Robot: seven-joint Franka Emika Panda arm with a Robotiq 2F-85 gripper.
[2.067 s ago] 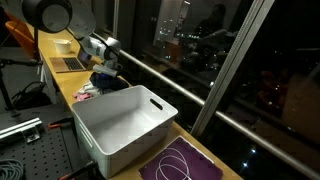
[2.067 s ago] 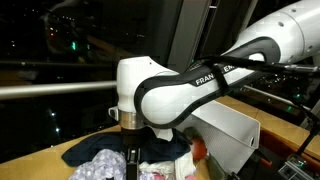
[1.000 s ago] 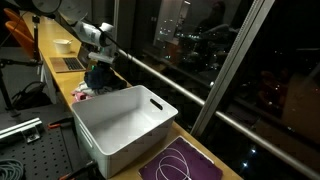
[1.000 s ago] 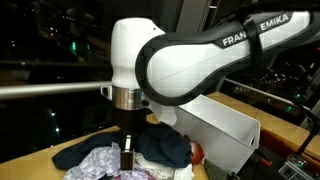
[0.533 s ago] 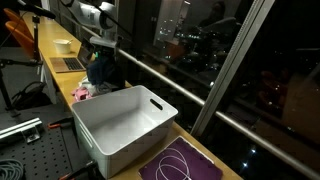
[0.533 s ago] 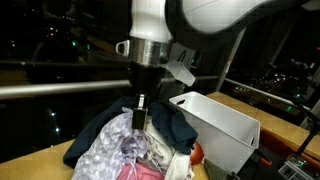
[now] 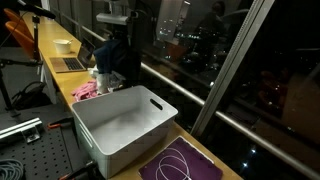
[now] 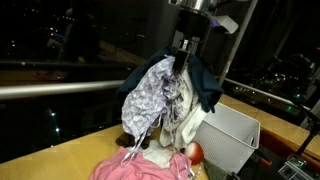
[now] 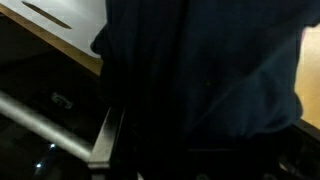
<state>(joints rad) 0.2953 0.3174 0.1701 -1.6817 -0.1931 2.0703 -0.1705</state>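
Observation:
High above the table, my gripper (image 8: 184, 46) is shut on a bundle of clothes. A dark navy garment (image 8: 206, 86) and a grey-and-white patterned cloth (image 8: 150, 96) hang from it, clear of the table in an exterior view. The same bundle (image 7: 114, 58) dangles under the gripper (image 7: 117, 24) just behind the white bin's far end. In the wrist view the navy garment (image 9: 220, 80) fills the middle of the picture and hides the jaws. A pink cloth (image 8: 140, 168) still lies on the table below.
A white plastic bin (image 7: 125, 125) stands on the wooden bench, and its wall (image 8: 236, 136) is beside the hanging clothes. A pink cloth (image 7: 85, 92) and a red item (image 8: 196, 152) lie next to it. A purple mat with a cable (image 7: 180, 165) and a laptop (image 7: 70, 63) flank the bin. A window railing (image 9: 60, 130) runs behind.
The gripper has risen well above the table, lifting the navy garment and patterned cloth off the pile. The pink cloth stayed down.

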